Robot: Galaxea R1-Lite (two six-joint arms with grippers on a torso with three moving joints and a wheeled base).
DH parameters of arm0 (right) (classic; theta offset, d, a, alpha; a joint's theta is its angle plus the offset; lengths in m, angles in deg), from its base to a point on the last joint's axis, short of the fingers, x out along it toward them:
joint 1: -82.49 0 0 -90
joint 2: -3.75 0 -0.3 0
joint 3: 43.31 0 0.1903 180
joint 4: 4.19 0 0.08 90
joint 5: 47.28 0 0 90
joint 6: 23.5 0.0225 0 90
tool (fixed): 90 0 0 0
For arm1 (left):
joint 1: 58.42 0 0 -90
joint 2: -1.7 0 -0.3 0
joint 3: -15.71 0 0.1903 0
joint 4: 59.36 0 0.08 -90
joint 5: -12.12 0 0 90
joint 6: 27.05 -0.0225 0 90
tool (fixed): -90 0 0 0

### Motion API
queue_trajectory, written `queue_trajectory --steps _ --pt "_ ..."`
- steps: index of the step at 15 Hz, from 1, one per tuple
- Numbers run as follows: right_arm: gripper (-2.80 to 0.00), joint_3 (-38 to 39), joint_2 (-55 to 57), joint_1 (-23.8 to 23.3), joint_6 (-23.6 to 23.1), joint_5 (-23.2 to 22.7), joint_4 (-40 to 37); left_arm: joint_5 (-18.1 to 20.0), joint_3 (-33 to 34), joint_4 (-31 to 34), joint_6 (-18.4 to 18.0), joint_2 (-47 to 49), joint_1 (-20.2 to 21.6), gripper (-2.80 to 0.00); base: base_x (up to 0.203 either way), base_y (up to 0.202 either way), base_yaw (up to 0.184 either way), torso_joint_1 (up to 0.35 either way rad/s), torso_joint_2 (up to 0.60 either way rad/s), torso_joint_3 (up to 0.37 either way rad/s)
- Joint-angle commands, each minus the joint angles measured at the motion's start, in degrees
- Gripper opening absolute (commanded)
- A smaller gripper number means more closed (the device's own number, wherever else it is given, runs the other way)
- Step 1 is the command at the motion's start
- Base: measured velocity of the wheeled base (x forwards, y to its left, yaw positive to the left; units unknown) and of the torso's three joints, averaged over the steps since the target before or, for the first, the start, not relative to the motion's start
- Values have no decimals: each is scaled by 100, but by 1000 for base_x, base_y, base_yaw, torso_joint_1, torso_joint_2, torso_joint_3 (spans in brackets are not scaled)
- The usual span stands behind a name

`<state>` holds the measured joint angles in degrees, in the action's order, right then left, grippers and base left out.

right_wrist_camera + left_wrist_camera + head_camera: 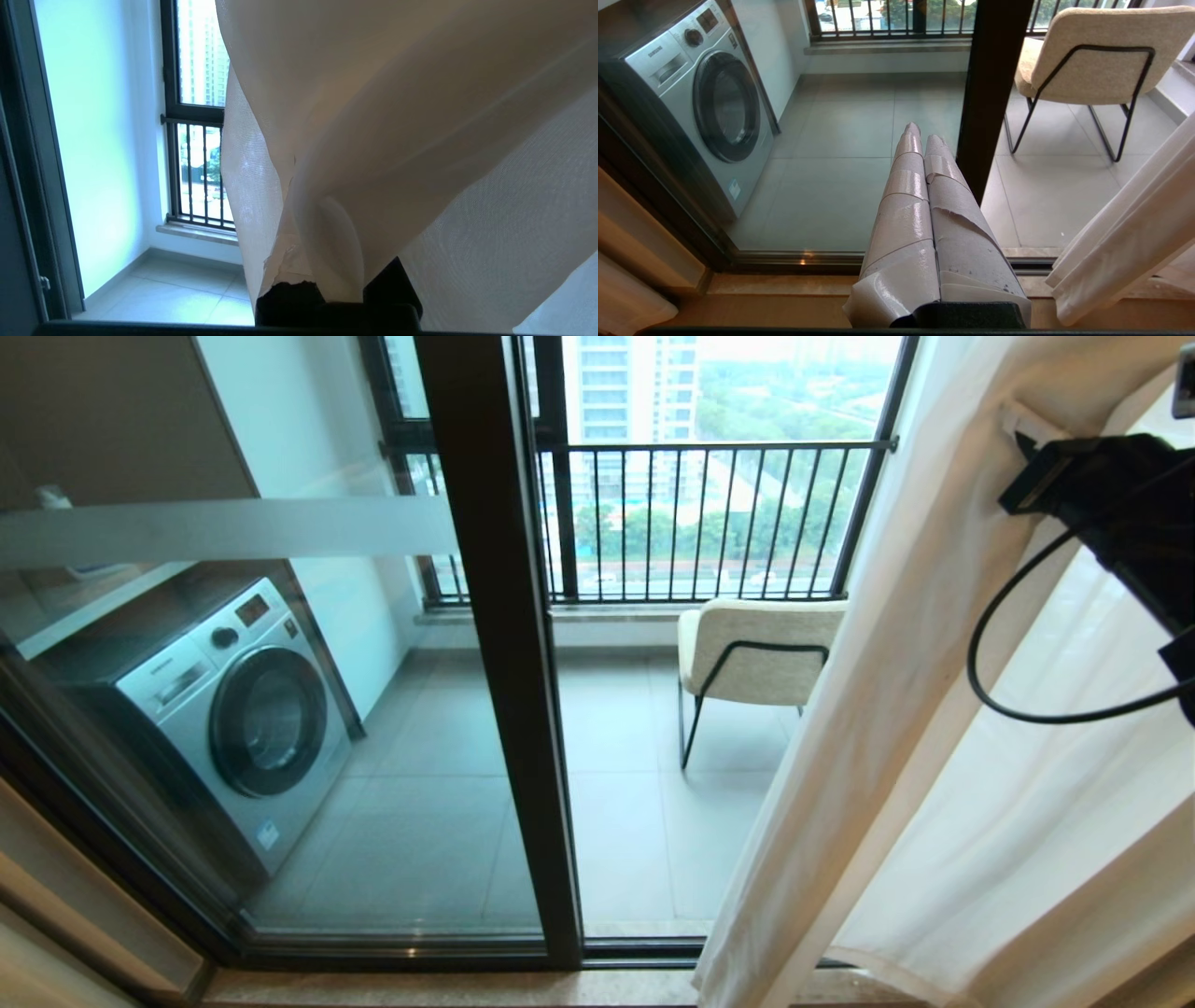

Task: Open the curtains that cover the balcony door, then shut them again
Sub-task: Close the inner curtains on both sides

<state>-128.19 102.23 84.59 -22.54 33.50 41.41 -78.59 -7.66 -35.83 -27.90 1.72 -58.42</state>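
Note:
The sheer white curtains (pixel 1018 803) hang bunched at the right of the head view, their leading edge (pixel 840 737) slanting down to the sill. The balcony door (pixel 504 663), glass in a dark frame with a frosted band (pixel 233 527) on its left panel, stands uncovered. High at the right, my right gripper (pixel 1025 427) is shut on a fold of the curtains. In the right wrist view the curtains (pixel 420 116) drape over the right gripper (pixel 303 224) and hide its tips. My left gripper (pixel 920 133) is held low, shut and empty, pointing at the door frame (pixel 994 93).
Behind the glass stand a washing machine (pixel 243 709) at the left and a beige chair (pixel 756 649) on the tiled balcony floor. A black railing (pixel 709 523) closes the outer window. A stone sill (pixel 448 987) runs along the door's foot.

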Motion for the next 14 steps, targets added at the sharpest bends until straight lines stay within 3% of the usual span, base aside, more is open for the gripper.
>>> queue_trajectory --steps 1,14 --pt "-280 -10 5 1 9 -10 38 -5 0 6 -3 -2 0 -280 0 190 0 4 2 7" --pt "-280 -54 14 186 9 -10 214 -8 0 10 -8 2 0 -280 0 190 1 4 4 3"
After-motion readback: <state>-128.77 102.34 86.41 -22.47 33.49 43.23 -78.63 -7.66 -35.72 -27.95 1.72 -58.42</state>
